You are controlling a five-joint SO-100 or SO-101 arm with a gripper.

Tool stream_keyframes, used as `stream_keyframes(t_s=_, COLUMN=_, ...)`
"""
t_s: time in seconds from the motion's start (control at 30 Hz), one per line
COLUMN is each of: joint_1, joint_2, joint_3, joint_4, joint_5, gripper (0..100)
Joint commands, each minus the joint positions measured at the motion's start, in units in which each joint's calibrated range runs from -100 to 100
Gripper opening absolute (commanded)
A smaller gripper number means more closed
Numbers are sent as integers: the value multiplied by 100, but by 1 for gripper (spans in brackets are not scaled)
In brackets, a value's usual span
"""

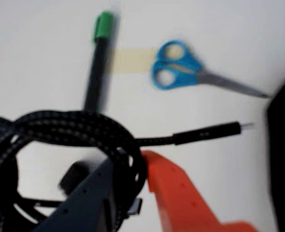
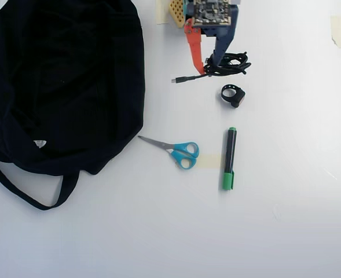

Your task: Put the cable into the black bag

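Observation:
The black braided cable [image 1: 60, 123] is a coiled bundle; its plug end [image 1: 215, 130] sticks out to the right. My gripper [image 1: 128, 162] has an orange finger [image 1: 176, 193] and a dark blue finger [image 1: 91, 198], closed on strands of the coil. In the overhead view the gripper [image 2: 208, 68] is at the top centre, with the cable [image 2: 234, 62] to its right and the plug [image 2: 179, 80] pointing left. The black bag [image 2: 66, 81] lies spread out at the upper left, apart from the cable. Its edge shows at the right of the wrist view [image 1: 283, 154].
Blue-handled scissors [image 2: 182, 152] and a green-capped black marker [image 2: 229, 159] lie below the gripper, by a tape strip [image 2: 212, 161]. A small black ring-shaped object [image 2: 233, 94] sits just below the cable. The bag's strap [image 2: 19, 191] loops out at the lower left.

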Motion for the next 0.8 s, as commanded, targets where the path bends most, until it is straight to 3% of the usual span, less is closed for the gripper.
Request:
stream_keyframes(t_s=0.0, joint_1=336, joint_2=-318, joint_3=69, joint_4=35, joint_5=33, gripper=2)
stream_keyframes(t_s=0.23, joint_1=1114, joint_2=-916, joint_3=572, joint_4=35, joint_5=38, gripper=2)
stream_keyframes(t_s=0.63, joint_1=3260, joint_2=-1413, joint_3=994, joint_4=-60, joint_5=38, gripper=2)
stream_keyframes(t_s=0.77, joint_1=3963, joint_2=-1314, joint_3=1219, joint_4=-758, joint_5=43, gripper=2)
